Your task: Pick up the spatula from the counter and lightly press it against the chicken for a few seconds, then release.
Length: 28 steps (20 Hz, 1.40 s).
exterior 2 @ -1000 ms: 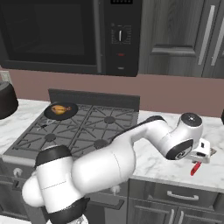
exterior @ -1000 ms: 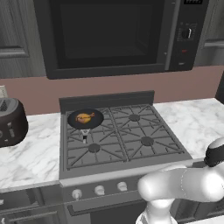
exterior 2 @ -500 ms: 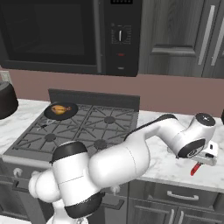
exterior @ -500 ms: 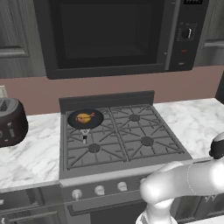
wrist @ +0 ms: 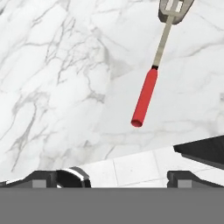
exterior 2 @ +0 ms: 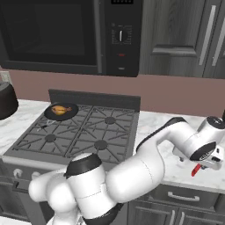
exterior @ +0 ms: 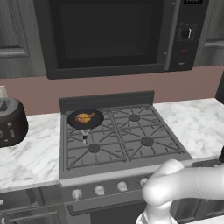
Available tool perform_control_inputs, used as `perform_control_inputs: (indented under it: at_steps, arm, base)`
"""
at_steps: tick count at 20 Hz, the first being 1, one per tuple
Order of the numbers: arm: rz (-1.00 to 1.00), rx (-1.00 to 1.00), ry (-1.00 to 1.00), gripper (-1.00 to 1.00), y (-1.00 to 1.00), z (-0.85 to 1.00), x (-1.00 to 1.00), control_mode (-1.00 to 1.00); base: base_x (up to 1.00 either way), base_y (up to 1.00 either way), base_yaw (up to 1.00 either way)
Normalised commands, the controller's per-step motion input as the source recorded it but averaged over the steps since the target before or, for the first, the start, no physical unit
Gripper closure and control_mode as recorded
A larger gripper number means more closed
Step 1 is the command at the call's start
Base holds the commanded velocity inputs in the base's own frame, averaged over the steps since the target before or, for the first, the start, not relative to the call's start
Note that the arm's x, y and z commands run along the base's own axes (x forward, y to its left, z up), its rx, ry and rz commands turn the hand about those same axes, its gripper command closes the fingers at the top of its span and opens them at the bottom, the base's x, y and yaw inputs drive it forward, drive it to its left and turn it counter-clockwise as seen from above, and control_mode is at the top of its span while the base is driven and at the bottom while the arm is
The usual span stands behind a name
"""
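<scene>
claw [wrist: 114, 177] spread wide, holding nothing, above red-handled spatula [wrist: 145, 97] lying on marble counter [wrist: 52, 87]

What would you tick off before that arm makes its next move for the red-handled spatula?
1. Claw open: ok, its tips stand wide apart.
2. Spatula free to take: ok, it lies alone on the marble counter, with nothing touching it.
3. Handle between the tips: not ok, it lies ahead of them and a bit to one side.
4. Claw's height above the counter: cannot tell.
5. Chicken in place: ok, it sits in the pan on the back left burner of the stove.
</scene>
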Motion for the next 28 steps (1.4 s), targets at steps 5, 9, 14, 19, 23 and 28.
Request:
perform_control_inputs:
  at_steps: [5, 9, 14, 19, 23, 28]
  arm:
    - [0.00, 0.01, 0.03, -1.00, 0.00, -0.19, 0.07, -1.00]
    - [0.00, 0.00, 0.02, -1.00, 0.00, -0.14, 0.12, -1.00]
    - [0.00, 0.00, 0.00, -1.00, 0.00, -0.10, 0.09, -1.00]
    - [0.00, 0.00, 0.00, -1.00, 0.00, -0.12, 0.09, -1.00]
    - [0.00, 0.00, 0.00, -1.00, -0.01, -0.15, 0.11, -1.00]
    - [0.00, 0.00, 0.00, -1.00, -0.04, -0.13, 0.14, -1.00]
  base:
    - [0.00, 0.00, 0.00]
    - [0.00, 0.00, 0.00]
    - [0.00, 0.00, 0.00]
    - [0.00, 0.00, 0.00]
    - [0.00, 0.00, 0.00]
    - [0.00, 0.00, 0.00]
